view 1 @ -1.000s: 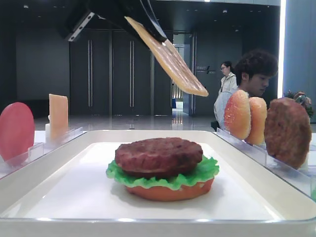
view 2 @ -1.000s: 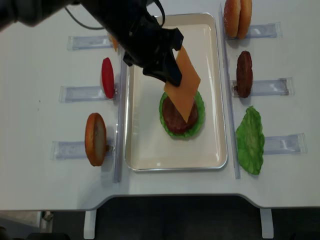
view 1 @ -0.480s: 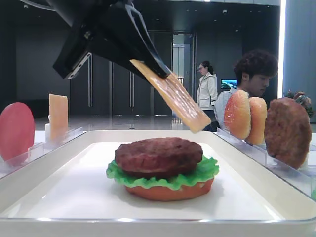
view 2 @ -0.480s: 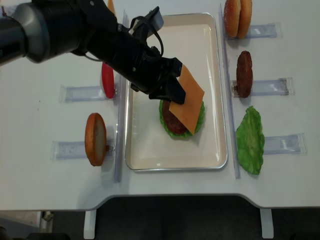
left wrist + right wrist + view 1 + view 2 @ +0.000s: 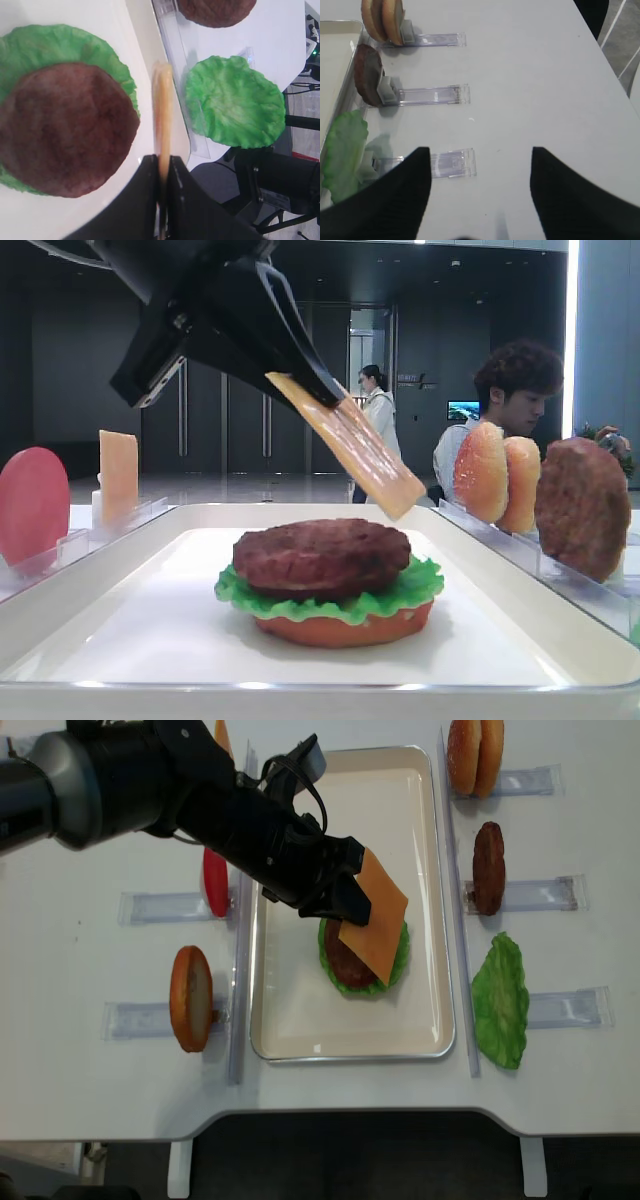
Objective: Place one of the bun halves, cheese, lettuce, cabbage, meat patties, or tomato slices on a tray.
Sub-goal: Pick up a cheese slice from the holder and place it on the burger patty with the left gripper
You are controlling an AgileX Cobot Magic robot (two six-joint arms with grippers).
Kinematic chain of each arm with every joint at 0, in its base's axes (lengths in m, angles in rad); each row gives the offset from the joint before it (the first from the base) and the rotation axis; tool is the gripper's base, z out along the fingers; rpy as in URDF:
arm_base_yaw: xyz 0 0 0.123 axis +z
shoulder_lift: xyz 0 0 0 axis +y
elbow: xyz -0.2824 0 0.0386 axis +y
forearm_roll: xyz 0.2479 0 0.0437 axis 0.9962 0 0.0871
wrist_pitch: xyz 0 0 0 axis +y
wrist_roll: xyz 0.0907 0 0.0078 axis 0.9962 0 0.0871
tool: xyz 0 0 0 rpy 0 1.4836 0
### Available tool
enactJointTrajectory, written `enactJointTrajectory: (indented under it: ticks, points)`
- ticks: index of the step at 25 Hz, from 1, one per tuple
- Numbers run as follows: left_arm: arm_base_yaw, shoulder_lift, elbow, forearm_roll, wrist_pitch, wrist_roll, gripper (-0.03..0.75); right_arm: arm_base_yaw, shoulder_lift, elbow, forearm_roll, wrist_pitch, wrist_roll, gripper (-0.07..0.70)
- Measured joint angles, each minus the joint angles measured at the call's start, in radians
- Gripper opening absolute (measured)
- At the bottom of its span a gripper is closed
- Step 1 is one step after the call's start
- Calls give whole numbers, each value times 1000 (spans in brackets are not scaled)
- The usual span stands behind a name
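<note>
Cheese [image 5: 372, 914]: thin pale-orange glossy square, pinched by left gripper [image 5: 345, 907], tilted above rough brown round patty [image 5: 349, 960]; we level it, lower, centre, then release.

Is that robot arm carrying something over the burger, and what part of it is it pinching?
Yes: the left gripper pinches the cheese slice by one edge, its free end tilting down above the meat patty.

Cheese [image 5: 375, 915] tilted above patty [image 5: 348, 960] on lettuce [image 5: 398, 952] in tray [image 5: 300, 1020]
</note>
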Motion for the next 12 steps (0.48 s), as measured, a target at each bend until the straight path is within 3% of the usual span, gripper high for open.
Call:
enactJointTrajectory:
  ticks: [12]
  points:
    - [0,24,0,42,0,-15,26,0,0,0,0,0,0,416]
